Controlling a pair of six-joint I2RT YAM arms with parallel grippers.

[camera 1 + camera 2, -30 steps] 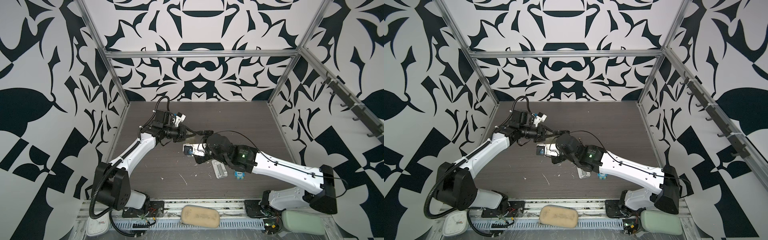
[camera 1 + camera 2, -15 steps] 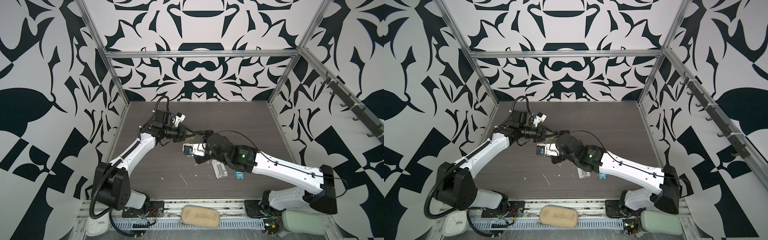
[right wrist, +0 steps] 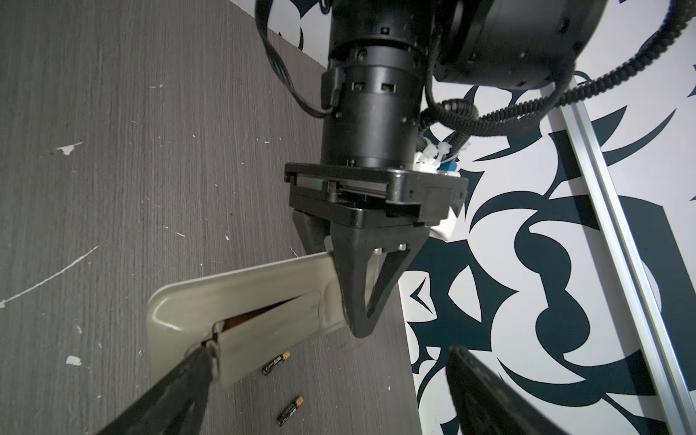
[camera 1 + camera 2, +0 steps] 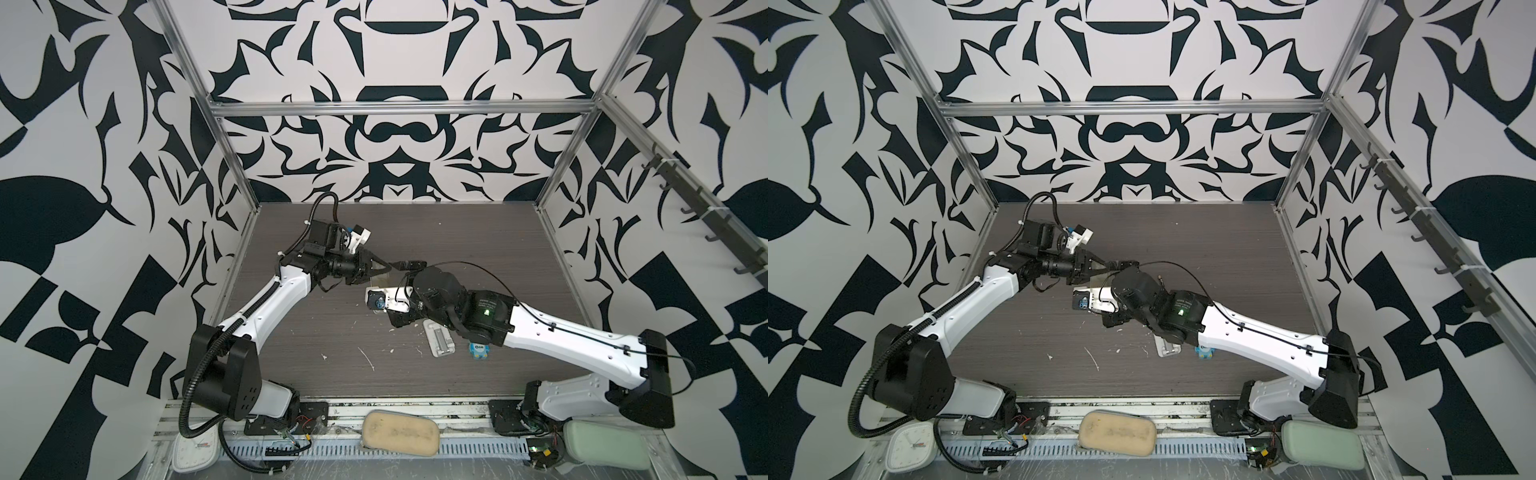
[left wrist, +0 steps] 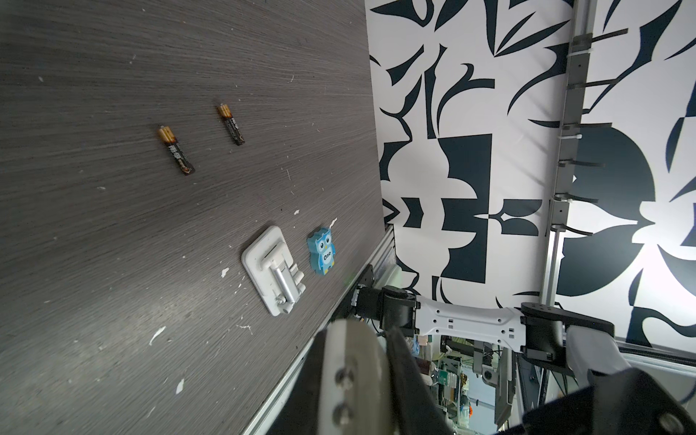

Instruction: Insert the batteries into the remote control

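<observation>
My left gripper (image 3: pixel 356 301) is shut on one end of the remote control (image 3: pixel 241 290), holding it above the table with its greyish back showing. The battery cover (image 3: pixel 271 331) stands slightly raised, with a dark gap along its edge. My right gripper (image 3: pixel 329 352) is open, and one of its fingertips (image 3: pixel 205 352) touches the cover's end. Two batteries (image 3: pixel 276 363) (image 3: pixel 290 411) lie on the table below the remote, also visible as the batteries (image 5: pixel 176 150) (image 5: pixel 231 124) in the left wrist view. In a top view the left gripper (image 4: pixel 384 267) meets the right gripper (image 4: pixel 401 274) mid-table.
A white ribbed stand (image 5: pixel 273 271) and a blue owl figure (image 5: pixel 321 253) lie near the table's front edge, under the right arm (image 4: pixel 540 332) in a top view. Patterned walls enclose the dark wood table (image 4: pixel 478 232) on three sides.
</observation>
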